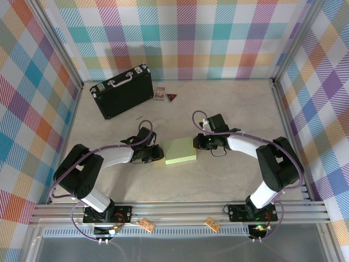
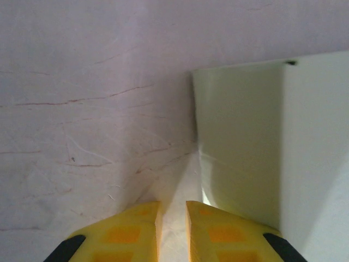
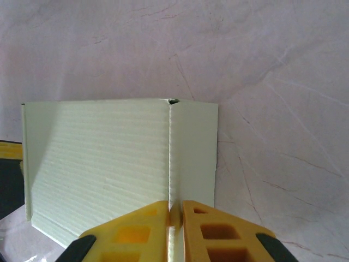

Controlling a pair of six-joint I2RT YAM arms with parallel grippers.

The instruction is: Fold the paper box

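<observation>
- Paper box (image 1: 180, 150) lies midway between the table's (image 1: 229, 109) left and right edges, closed and flat-topped.
- Left gripper (image 1: 158, 153) meets the box's left side. Its fingers are nearly together with only bare table between them, probably to anchor that side.
- Right gripper (image 1: 199, 143) is nearly closed at the box's top right edge, probably to steady the fold.

The paper box (image 1: 180, 150) lies mid-table (image 1: 240, 103), between the left gripper (image 1: 161, 153) at its left edge and the right gripper (image 1: 198, 143) at its far right corner. The briefcase (image 1: 121, 91) lies far left, well apart. Just to its right are a small card (image 1: 159, 93) and a triangular piece (image 1: 172, 97).
</observation>
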